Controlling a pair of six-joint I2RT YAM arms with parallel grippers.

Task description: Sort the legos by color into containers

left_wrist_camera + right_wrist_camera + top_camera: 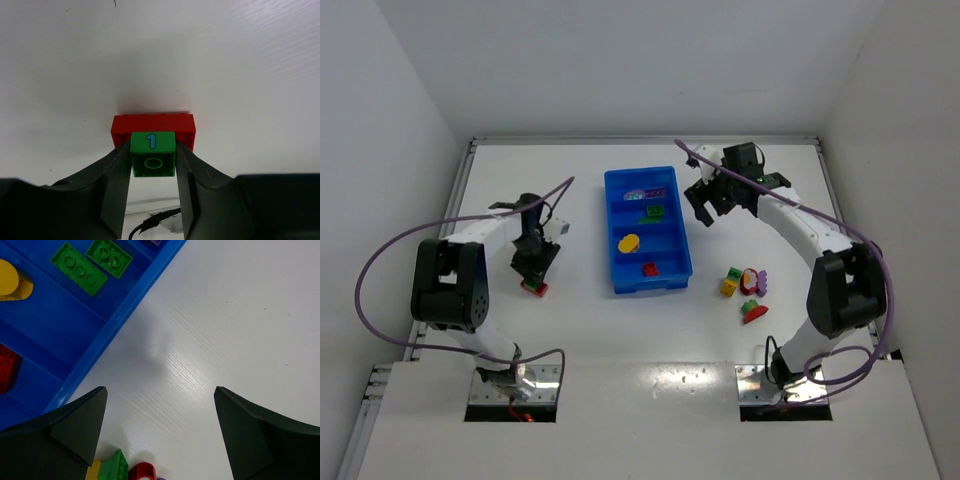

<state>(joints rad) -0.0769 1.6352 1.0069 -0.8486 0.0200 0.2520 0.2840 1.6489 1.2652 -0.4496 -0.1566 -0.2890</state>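
Blue tray holds sorted legos. At its 9 o'clock, left gripper pinches a green lego touching a red lego; right gripper gapes empty, a cluster unsorted at 4 o'clock

The left arm and right arm have white links, black joints, dark wedge-shaped fingers and looping purple cables.

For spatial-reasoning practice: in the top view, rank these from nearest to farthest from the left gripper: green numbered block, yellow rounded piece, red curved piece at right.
1. Green plastic block printed "1": held in the left gripper.
2. Yellow rounded plastic piece: inside the blue plastic tray.
3. Red curved plastic piece: on the table, far right.
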